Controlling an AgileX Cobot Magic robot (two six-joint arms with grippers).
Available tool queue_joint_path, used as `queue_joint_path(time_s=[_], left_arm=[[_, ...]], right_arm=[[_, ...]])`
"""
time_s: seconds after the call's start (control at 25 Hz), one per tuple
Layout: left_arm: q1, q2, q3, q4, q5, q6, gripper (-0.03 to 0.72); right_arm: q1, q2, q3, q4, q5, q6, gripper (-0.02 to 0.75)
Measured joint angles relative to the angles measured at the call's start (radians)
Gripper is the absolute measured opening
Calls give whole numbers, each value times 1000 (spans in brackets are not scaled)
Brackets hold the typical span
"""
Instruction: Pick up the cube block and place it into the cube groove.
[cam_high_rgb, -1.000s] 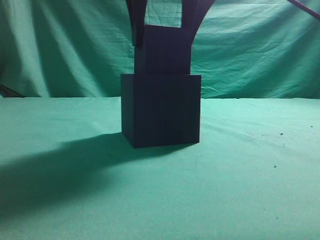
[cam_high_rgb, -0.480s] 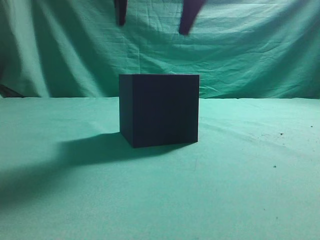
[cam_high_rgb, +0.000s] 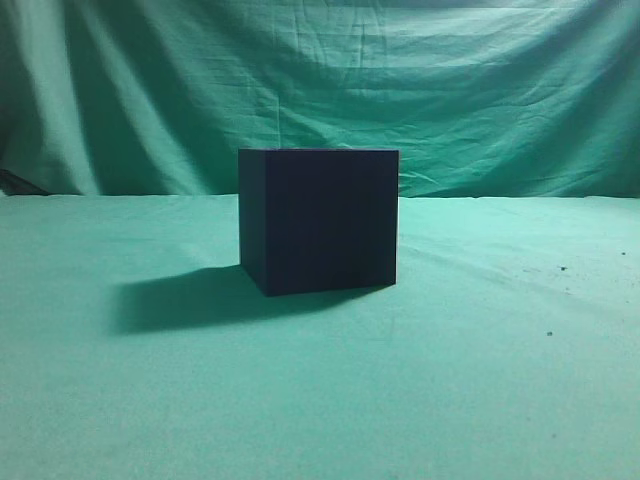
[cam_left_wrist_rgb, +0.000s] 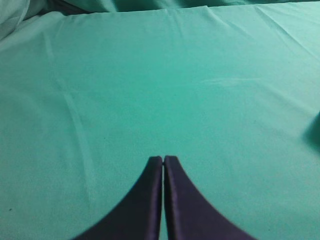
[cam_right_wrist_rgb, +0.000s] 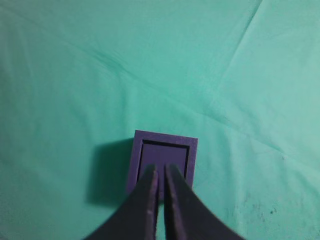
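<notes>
The cube groove (cam_high_rgb: 318, 220), a near-black box, stands at the middle of the green cloth. From above in the right wrist view its purple rim (cam_right_wrist_rgb: 165, 136) frames the cube block (cam_right_wrist_rgb: 165, 154), which sits down inside it with a thin dark gap around it. My right gripper (cam_right_wrist_rgb: 162, 169) hangs above the box, its fingers close together and holding nothing. My left gripper (cam_left_wrist_rgb: 163, 159) is shut and empty over bare cloth. Neither gripper shows in the exterior view.
Green cloth (cam_high_rgb: 500, 380) covers the table and hangs as a backdrop behind it. The box casts a shadow (cam_high_rgb: 180, 300) to its left. A few dark specks (cam_high_rgb: 562, 268) lie on the cloth at the right.
The right gripper let go of the cube block in the box, rose out of the exterior view's top edge, and its fingers came together. The box has not moved.
</notes>
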Motion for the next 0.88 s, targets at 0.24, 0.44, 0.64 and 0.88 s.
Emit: queue_joint_path(time_s=[0.24,0.44,0.64,0.88], left_arm=[[0,0,0,0,0,0,0],[0,0,0,0,0,0,0],[0,0,0,0,0,0,0],[0,0,0,0,0,0,0]], right_arm=[[0,-233,228,-4,6,0,0],[0,-420,454,-2,-51,0,0],[0,-605,652,27,-218,0,0],[0,-854,833,74,-339,0,0]])
